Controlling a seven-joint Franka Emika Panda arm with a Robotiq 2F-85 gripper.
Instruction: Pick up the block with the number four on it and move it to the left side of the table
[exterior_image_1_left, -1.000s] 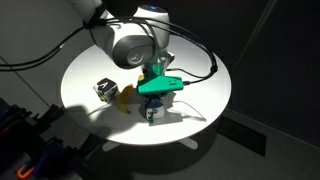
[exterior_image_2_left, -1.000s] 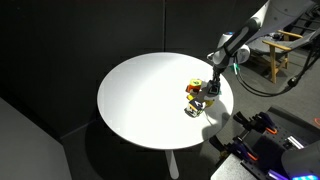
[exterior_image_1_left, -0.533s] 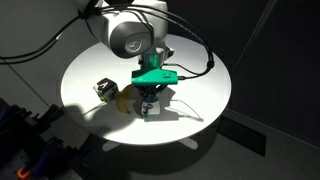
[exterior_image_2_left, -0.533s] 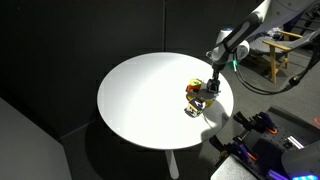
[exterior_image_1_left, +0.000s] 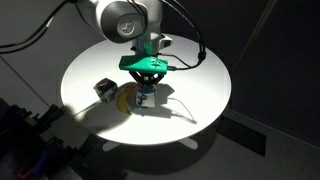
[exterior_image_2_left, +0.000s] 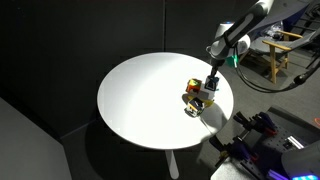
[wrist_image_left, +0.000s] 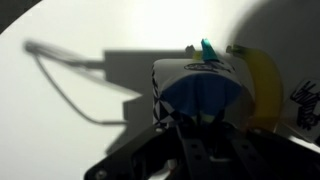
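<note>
The round white desk (exterior_image_1_left: 205, 70) fills both exterior views, and everything on it is crowded toward its 3 o'clock rim in an exterior view (exterior_image_2_left: 222, 80). My arm comes down from above, and my gripper (exterior_image_1_left: 146, 92) hangs over that cluster. The jaws are pinching the block with the number four (wrist_image_left: 200, 100). In the wrist view its light-blue face and white edge fill the middle of the picture, right up between the dark jaws. I judge it is well clear of the desk, though no view shows the gap plainly.

At 9 o'clock from the block lies a banana (exterior_image_1_left: 125, 98), just beside it. The black-and-white cube (exterior_image_1_left: 103, 88) sits further out at about 10 o'clock.

The block looks small, soft and light, probably a cloth toy cube, so a modest squeeze should carry it. Its faces look smooth, so I reckon it could twist or slip if I hold it near a corner. The best hold is flat on two opposite faces, mid-height. The digit is not legible at this size. The left side of the desk is bare, so the carry should meet nothing.
</note>
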